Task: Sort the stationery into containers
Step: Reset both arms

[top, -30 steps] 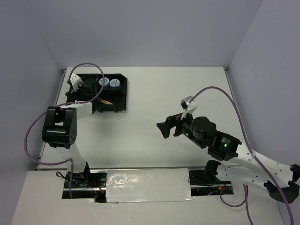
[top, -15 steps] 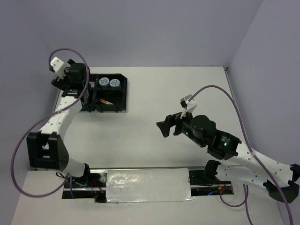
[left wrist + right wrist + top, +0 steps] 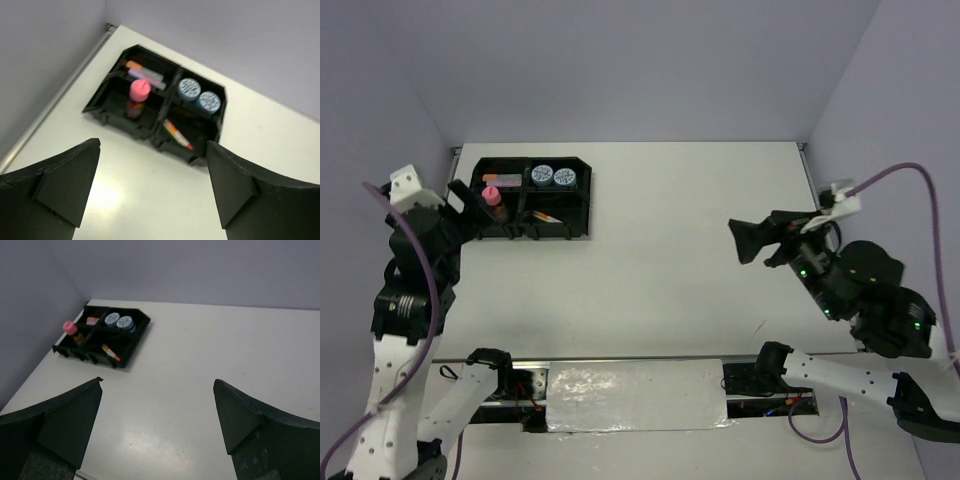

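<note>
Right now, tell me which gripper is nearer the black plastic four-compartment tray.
Left. The left gripper hangs at the left edge of the tray; the right gripper is far across the white table, to its right.

a robotics lab cell: white table [image 3: 650, 290] enclosed by plain grey walls [image 3: 620, 60], robot arms [image 3: 850, 290] bolted on.

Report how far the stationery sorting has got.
Done: the black tray holds the two tape rolls far right, highlighters far left, pink-capped bottle near left and pens near right. In hand: nothing; the left hand and right hand are open and empty, off the tray. Left: apparently nothing, since no loose stationery shows on the table.
</note>
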Available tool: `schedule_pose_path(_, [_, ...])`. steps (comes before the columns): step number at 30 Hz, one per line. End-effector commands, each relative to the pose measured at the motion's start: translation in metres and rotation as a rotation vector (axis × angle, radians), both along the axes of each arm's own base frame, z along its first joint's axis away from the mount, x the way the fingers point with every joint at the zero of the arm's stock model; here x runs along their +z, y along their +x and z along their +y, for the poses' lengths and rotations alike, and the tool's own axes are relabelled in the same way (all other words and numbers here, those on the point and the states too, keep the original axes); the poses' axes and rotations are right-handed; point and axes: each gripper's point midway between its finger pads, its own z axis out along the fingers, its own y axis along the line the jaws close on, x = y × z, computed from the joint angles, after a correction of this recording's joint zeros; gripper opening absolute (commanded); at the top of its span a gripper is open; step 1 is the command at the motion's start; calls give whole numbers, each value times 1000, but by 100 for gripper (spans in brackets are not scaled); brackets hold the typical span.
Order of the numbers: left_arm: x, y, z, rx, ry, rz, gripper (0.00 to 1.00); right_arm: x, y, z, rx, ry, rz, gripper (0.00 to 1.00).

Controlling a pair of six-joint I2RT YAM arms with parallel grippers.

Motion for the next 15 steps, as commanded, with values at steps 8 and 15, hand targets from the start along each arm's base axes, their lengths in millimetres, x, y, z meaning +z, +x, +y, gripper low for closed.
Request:
schedule_pose_path(8, [-25, -85, 1, -69, 45, 39, 99, -5, -21, -81, -180, -50, 38, 100])
schedule_pose_path(15, [-47, -104, -7, -129, 15, 15, 99, -56, -22, -74, -170, -100, 115, 100])
